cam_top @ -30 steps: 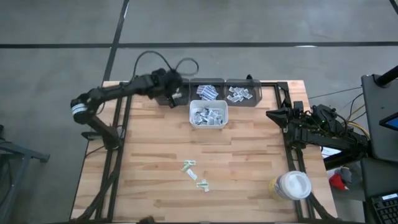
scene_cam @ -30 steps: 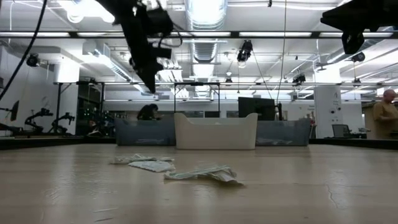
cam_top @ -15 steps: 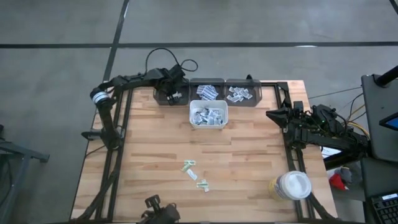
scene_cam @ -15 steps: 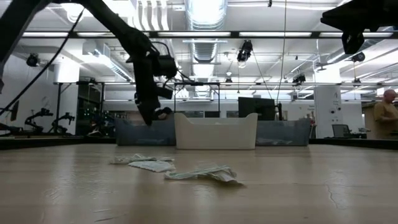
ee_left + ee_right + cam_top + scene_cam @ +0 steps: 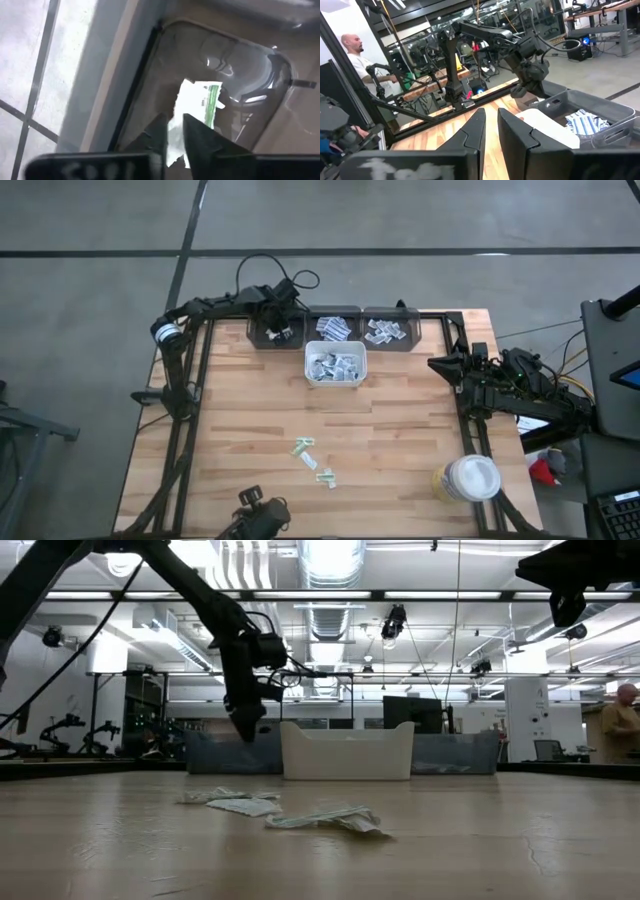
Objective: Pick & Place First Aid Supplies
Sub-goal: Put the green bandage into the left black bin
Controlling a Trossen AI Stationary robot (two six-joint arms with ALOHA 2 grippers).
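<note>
High view: wooden bench (image 5: 240,440) with three dark bins in a row along the far edge and a white bin (image 5: 335,366) just in front of them, nearer the middle. The left gripper (image 5: 277,332) hangs over the far-left dark bin (image 5: 262,332). From the left wrist view, a white sachet with green print (image 5: 200,102) lies in that bin just beyond the fingers (image 5: 200,140), which stand narrowly parted; whether they touch or pinch it cannot be told, and this delivery is judged to be at the point of release. The right gripper (image 5: 440,365) waits at the right edge of the bench, its fingers a narrow gap apart with nothing between them.

Progress is judged well advanced. The middle dark bin (image 5: 336,328) holds white sachets with blue print; the far-right dark bin (image 5: 388,331) holds a heap of small pale packets; the white bin holds many more. Left to place are a few greenish sachets (image 5: 312,461), scattered near the middle of the bench toward its near side. A white round tub with a lid (image 5: 468,478) stands at the near right corner, well apart from the bins.
</note>
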